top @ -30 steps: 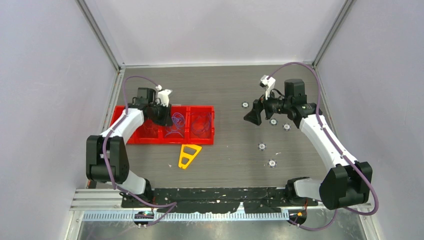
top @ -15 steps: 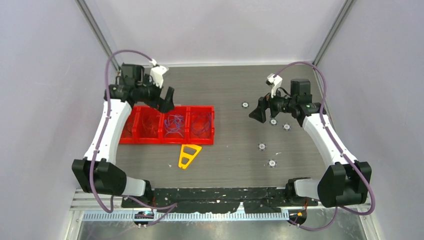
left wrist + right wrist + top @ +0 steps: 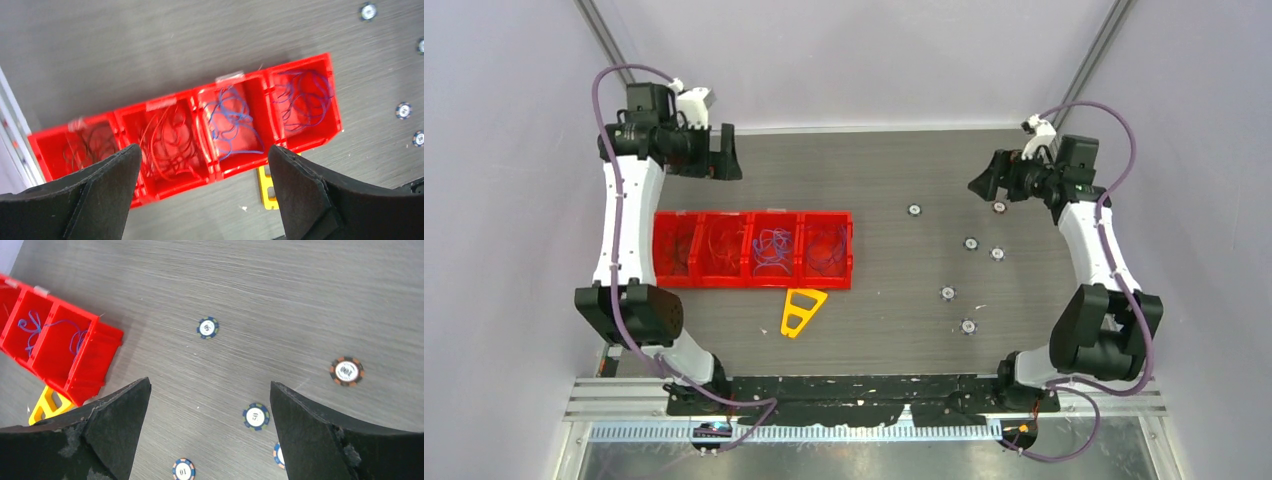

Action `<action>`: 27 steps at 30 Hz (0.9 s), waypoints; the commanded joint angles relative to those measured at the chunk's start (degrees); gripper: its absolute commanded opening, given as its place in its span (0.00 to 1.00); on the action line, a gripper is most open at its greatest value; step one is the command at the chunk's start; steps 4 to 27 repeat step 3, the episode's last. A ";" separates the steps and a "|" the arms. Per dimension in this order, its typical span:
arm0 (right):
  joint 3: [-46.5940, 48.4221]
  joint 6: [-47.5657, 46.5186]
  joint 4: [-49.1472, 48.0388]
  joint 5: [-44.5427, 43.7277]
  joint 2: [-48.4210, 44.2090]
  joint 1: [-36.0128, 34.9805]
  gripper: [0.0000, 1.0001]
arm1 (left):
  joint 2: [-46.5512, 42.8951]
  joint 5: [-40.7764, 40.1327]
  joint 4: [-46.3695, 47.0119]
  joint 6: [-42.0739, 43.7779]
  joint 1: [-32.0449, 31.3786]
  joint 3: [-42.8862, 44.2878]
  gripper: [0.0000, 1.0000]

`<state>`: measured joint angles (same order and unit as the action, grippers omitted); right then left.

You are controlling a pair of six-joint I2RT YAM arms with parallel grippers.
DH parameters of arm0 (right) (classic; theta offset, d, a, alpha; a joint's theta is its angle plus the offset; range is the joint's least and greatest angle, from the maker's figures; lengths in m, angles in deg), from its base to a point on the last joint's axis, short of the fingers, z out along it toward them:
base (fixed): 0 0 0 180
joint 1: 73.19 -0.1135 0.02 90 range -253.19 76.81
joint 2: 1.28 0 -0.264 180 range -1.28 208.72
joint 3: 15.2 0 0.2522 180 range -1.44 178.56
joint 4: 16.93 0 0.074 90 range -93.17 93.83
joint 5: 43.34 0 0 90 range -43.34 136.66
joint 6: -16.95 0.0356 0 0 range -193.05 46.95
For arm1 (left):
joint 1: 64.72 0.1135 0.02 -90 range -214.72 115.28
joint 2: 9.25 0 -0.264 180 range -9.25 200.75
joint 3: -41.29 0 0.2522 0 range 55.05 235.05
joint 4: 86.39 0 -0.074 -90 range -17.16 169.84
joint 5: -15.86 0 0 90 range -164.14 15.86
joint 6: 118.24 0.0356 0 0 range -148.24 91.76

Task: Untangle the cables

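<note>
The cables (image 3: 232, 122) lie in a red tray (image 3: 305, 142) on the worktop (image 3: 874, 330). The tray has four boxes in a row. From above, blue cables (image 3: 771, 250) sit in the third box from the left. The left wrist view shows red cables (image 3: 167, 145) in the box beside them. It also shows more blue ones in the end box on the other side. The last box holds thin dark loops, and their colour is hard to tell.

The left fingers (image 3: 107, 190) are spread wide and hold nothing. They hang in the air past the far left corner of the tray. The right fingers (image 3: 120, 425) are spread wide too, with nothing between them, well to the right of the tray.

A yellow triangle (image 3: 802, 312) lies just in front of the tray. Round chips (image 3: 969, 243) are scattered to the right of the tray.
</note>
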<state>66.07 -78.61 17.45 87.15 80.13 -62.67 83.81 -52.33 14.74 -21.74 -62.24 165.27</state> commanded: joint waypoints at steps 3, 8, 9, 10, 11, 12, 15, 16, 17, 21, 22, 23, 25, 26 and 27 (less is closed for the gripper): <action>-1.57 4.49 -2.52 -1.96 -0.23 1.56 0.95 | -0.53 -1.72 -1.83 -2.39 1.78 -2.48 1.00; -1.57 4.49 -2.52 -1.96 -0.23 1.56 0.95 | -0.53 -1.72 -1.83 -2.39 1.78 -2.48 1.00; -1.57 4.49 -2.52 -1.96 -0.23 1.56 0.95 | -0.53 -1.72 -1.83 -2.39 1.78 -2.48 1.00; -1.57 4.49 -2.52 -1.96 -0.23 1.56 0.95 | -0.53 -1.72 -1.83 -2.39 1.78 -2.48 1.00; -1.57 4.49 -2.52 -1.96 -0.23 1.56 0.95 | -0.53 -1.72 -1.83 -2.39 1.78 -2.48 1.00; -1.57 4.49 -2.52 -1.96 -0.23 1.56 0.95 | -0.53 -1.72 -1.83 -2.39 1.78 -2.48 1.00; -1.57 4.49 -2.52 -1.96 -0.23 1.56 0.95 | -0.53 -1.72 -1.83 -2.39 1.78 -2.48 1.00; -1.57 4.49 -2.52 -1.96 -0.23 1.56 0.95 | -0.53 -1.72 -1.83 -2.39 1.78 -2.48 1.00; -1.57 4.49 -2.52 -1.96 -0.23 1.56 0.95 | -0.53 -1.72 -1.83 -2.39 1.78 -2.48 1.00; -1.57 4.49 -2.52 -1.96 -0.23 1.56 0.95 | -0.53 -1.72 -1.83 -2.39 1.78 -2.48 1.00; -1.57 4.49 -2.52 -1.96 -0.23 1.56 0.95 | -0.53 -1.72 -1.83 -2.39 1.78 -2.48 1.00; -1.57 4.49 -2.52 -1.96 -0.23 1.56 0.95 | -0.53 -1.72 -1.83 -2.39 1.78 -2.48 1.00; -1.57 4.49 -2.52 -1.96 -0.23 1.56 0.95 | -0.53 -1.72 -1.83 -2.39 1.78 -2.48 1.00; -1.57 4.49 -2.52 -1.96 -0.23 1.56 0.95 | -0.53 -1.72 -1.83 -2.39 1.78 -2.48 1.00; -1.57 4.49 -2.52 -1.96 -0.23 1.56 0.95 | -0.53 -1.72 -1.83 -2.39 1.78 -2.48 1.00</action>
